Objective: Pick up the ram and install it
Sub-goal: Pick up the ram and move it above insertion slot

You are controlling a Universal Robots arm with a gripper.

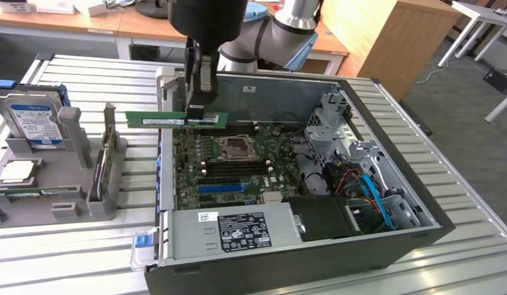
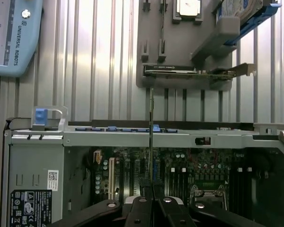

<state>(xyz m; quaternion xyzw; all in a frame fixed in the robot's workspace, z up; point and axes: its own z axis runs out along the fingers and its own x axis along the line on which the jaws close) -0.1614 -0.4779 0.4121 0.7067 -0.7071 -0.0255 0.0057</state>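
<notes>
One green stick, the ram [image 1: 159, 120], hangs level in the air, pinched near its middle by the gripper [image 1: 198, 114], whose fingers are closed narrowly on the board. It sits over the rear corner of the open computer case [image 1: 400, 184]. One end pokes past the case wall toward the exterior view's left, and the whole stick is well above the motherboard [image 1: 228, 181] and not in any slot.

From the wrist view the ram [image 2: 152, 123] shows edge-on as a thin line running out from the gripper [image 2: 152, 201] across the case wall. Below lie the processor socket [image 1: 235, 147] and the memory slots. On the slatted table [image 1: 73, 264] beside the case, a grey holder [image 1: 64, 206] carries a hard drive [image 1: 36, 123] and an upright card [image 1: 107, 153]
</notes>
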